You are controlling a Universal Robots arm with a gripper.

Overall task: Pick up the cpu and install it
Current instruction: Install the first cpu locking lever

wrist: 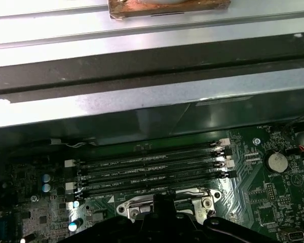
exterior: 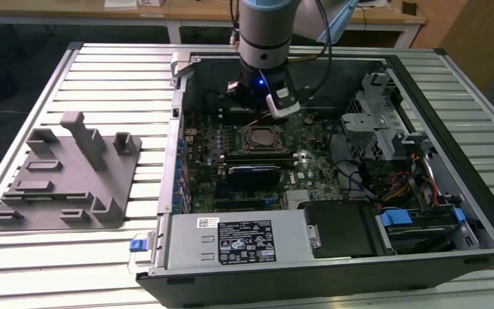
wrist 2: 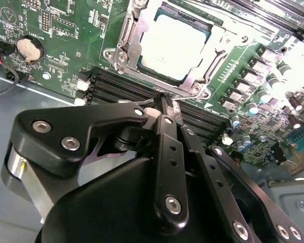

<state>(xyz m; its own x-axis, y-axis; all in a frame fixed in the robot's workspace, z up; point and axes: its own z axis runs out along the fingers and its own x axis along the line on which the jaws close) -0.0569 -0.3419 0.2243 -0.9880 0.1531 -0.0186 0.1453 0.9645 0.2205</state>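
The cpu [wrist 2: 175,45] lies flat in the motherboard's socket, its silver top showing inside the metal frame [wrist 2: 126,38]. In the exterior view the cpu [exterior: 262,136] sits mid-board inside the open computer case. My gripper [wrist 2: 163,101] hangs just beside the socket, over the black memory slots [wrist 2: 121,86]. Its fingers meet at the tip, shut with nothing between them. In the exterior view the gripper [exterior: 254,112] is just behind the socket, low inside the case.
A grey plastic fixture [exterior: 67,174] stands on the slatted table at the exterior view's left. The case holds a power supply [exterior: 238,238] in front and drive bays and cables [exterior: 393,167] at the right. A coin battery [wrist: 276,162] sits near the case wall [wrist: 142,101].
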